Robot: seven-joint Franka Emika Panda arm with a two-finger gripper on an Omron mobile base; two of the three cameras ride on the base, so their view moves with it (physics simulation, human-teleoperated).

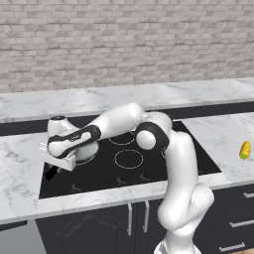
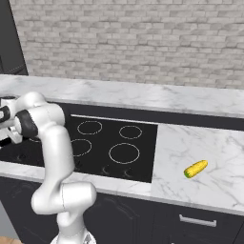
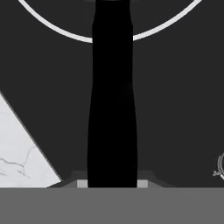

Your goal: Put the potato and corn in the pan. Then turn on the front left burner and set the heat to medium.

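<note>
Over the front left corner of the black cooktop [image 1: 163, 158], the arm reaches low and to its left, and its tool [image 3: 112, 186] is clamped together on the long black handle [image 3: 112, 100] of the pan [image 1: 85, 151]; the hand view looks straight along that handle, with the two fingertips pressed against its sides at the bottom. Most of the pan itself is hidden behind the forearm in the left base view, where a sliver of shiny grey shows beneath the wrist and a dark end of the handle pokes out toward the cooktop's front left edge. The corn [image 2: 196, 168] lies on the marble table [image 2: 209, 143] to the right of the cooktop, well apart from the pan and nearer the table's front edge than the wall; its green tip points toward the front. The potato cannot be made out in any of these views, so whether it already sits in the pan cannot be told. As a judgement, the task looks to be at an early stage: the corn is plainly not yet in the pan, the potato's place is unknown, and nothing shows that the front left burner has been turned on, let alone set to medium. Gripping the handle suggests the pan is being positioned first.
</note>
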